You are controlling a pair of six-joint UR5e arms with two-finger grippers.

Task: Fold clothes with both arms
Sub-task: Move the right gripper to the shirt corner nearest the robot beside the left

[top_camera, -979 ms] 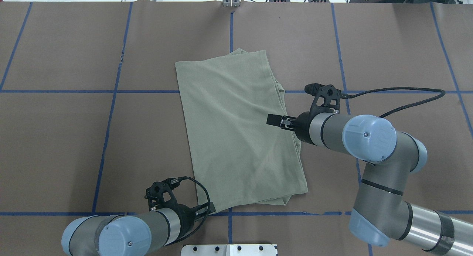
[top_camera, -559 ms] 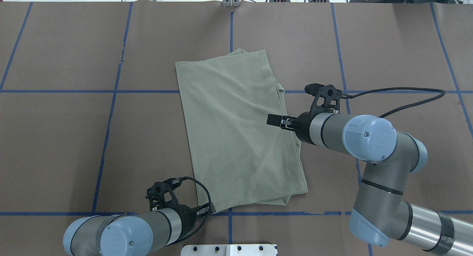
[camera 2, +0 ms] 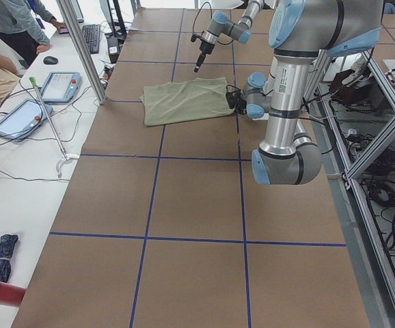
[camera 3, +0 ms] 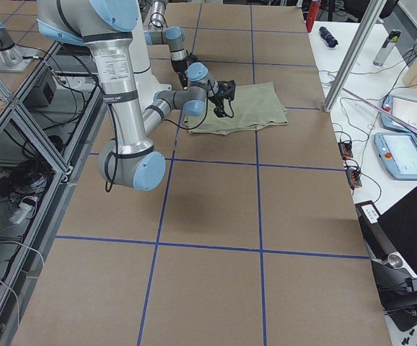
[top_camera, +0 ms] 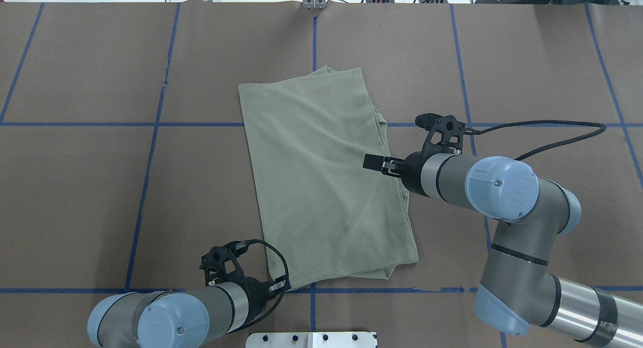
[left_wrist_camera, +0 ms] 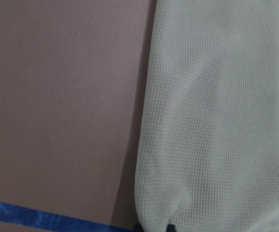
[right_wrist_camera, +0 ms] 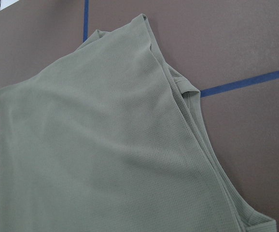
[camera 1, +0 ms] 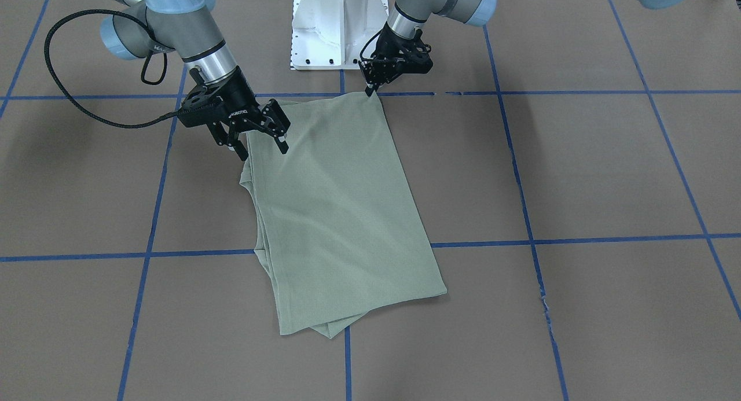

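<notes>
The pale green shirt (camera 1: 341, 216) (top_camera: 321, 177) lies folded into a long strip on the brown table, with layered edges along its right side (right_wrist_camera: 188, 96). My left gripper (camera 1: 369, 89) (top_camera: 287, 286) is at the shirt's near-left corner, fingers drawn to a point and shut on the cloth. That corner fills the right half of the left wrist view (left_wrist_camera: 216, 121) down to the fingertips. My right gripper (camera 1: 261, 148) (top_camera: 386, 166) stands open astride the shirt's right edge, one finger over the cloth, one on the table side, holding nothing.
The white pedestal base (camera 1: 338, 25) (top_camera: 311, 339) sits at the table's near edge between the arms. Blue tape lines (top_camera: 150, 152) grid the brown cover. A black cable (top_camera: 552, 124) loops right of the right wrist. People and tablets (camera 2: 61, 85) are beside the far edge.
My left wrist has shifted slightly to the right at the shirt's near corner. The right arm and the shirt have stayed put.
</notes>
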